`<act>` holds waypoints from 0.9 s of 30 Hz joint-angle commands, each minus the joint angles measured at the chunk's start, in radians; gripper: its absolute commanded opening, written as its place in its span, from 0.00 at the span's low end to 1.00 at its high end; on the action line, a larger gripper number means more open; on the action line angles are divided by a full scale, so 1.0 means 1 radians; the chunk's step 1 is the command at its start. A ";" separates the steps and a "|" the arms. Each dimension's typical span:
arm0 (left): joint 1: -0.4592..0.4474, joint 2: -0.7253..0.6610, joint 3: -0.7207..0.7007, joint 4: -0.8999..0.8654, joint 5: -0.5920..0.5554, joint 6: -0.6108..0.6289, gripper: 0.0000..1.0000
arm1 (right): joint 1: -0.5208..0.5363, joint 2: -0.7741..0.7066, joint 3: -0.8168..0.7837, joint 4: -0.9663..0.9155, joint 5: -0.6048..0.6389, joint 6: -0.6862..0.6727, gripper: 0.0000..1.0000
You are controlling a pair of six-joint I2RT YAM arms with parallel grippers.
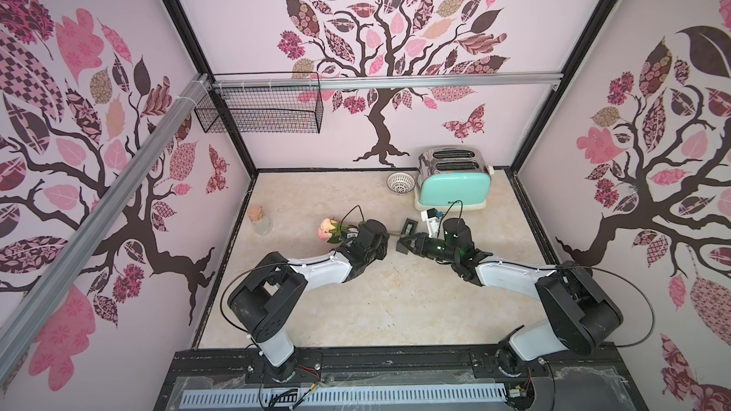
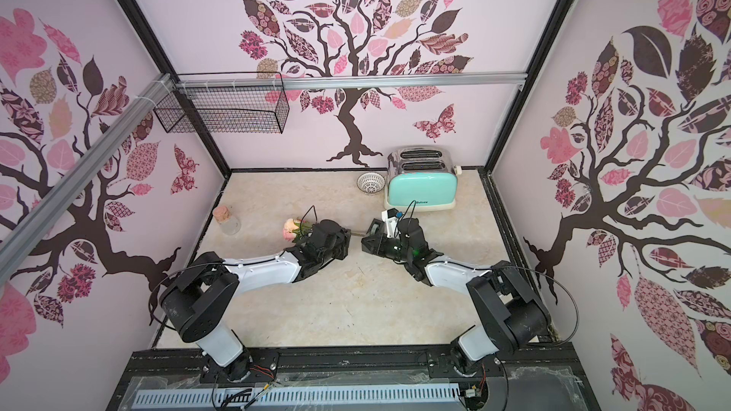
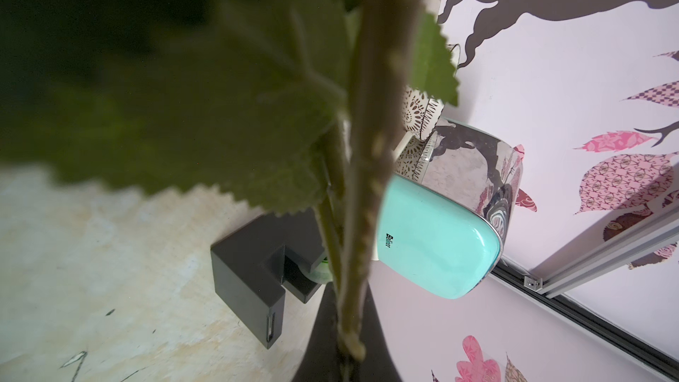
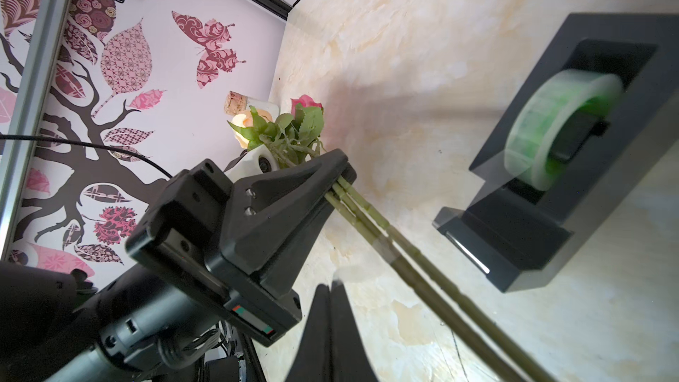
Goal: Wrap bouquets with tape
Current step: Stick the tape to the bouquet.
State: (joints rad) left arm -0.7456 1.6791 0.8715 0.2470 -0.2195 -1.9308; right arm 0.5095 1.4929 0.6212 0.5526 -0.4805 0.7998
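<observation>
bouquets [image 1: 329, 228]: roses left of centre, stems [image 4: 367, 214] pointing right toward the tape.
left gripper [image 4: 340, 178]: clamped on the stems, just below the leaves.
tape [image 4: 551, 130]: roll in black dispenser [image 4: 543, 237], on the table just beside the stems.
right gripper [image 4: 330, 299]: jaws together near the stems; can't tell if it pinches a tape end.
step: looks mid-wrap; the pale band on the stems may be tape.
next: probably carry the tape round while the left gripper holds steady.
</observation>
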 commanded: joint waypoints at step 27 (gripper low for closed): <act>-0.006 -0.041 0.008 0.023 -0.012 0.011 0.00 | 0.012 -0.007 -0.005 -0.134 0.056 -0.108 0.37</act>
State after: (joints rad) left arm -0.7486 1.6497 0.8715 0.2413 -0.2245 -1.9339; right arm 0.5159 1.5181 0.6212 0.4477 -0.4133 0.7063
